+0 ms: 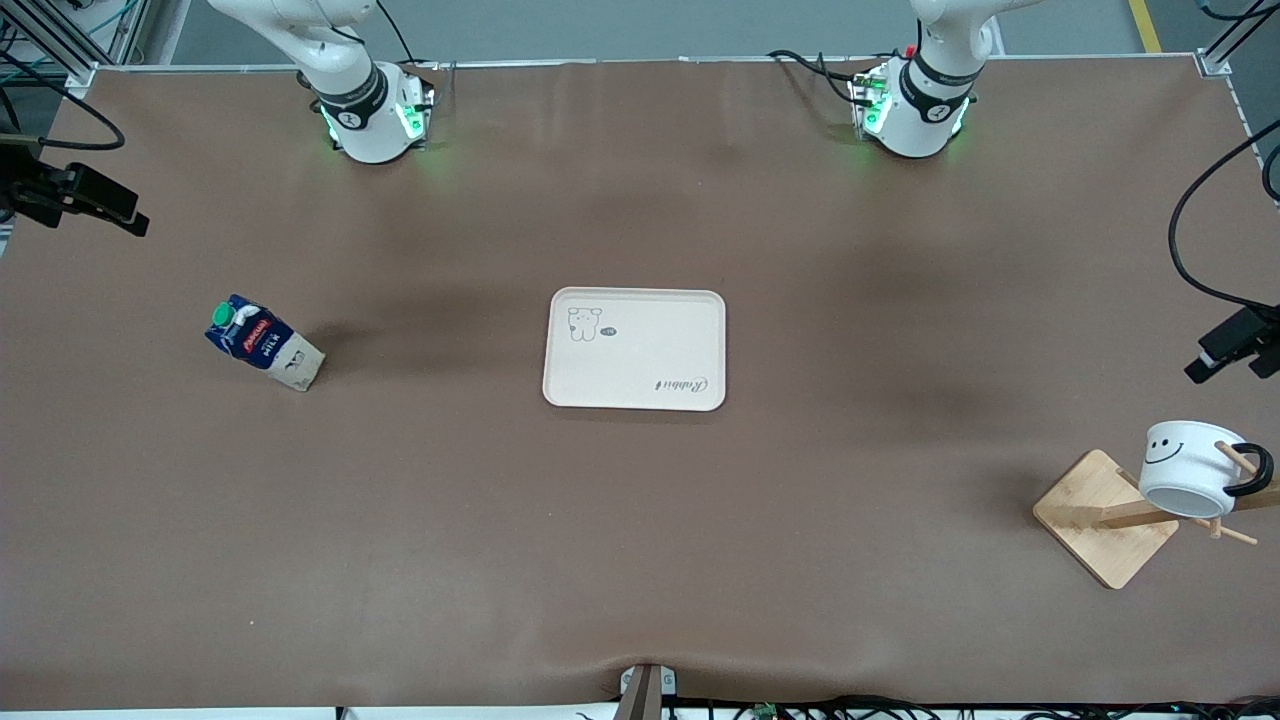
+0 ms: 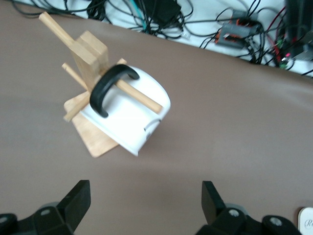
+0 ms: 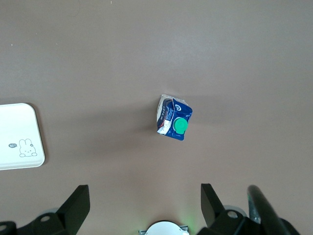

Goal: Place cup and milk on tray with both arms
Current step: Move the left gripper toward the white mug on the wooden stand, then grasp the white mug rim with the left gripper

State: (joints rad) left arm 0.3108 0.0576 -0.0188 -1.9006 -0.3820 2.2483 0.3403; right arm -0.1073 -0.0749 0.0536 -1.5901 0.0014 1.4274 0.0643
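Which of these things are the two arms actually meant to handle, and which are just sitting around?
For the job:
- cup, hung by its handle on a peg
- milk carton, toward the right arm's end of the table
- tray, mid-table
- left gripper and right gripper, both open

Just there:
- wooden rack holding the cup
- brown table

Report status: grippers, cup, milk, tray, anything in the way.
Left gripper open, over the cup, which hangs on the wooden rack. Right gripper open, over the milk, standing on the table. Tray bare, mid-table. No obstruction seen.
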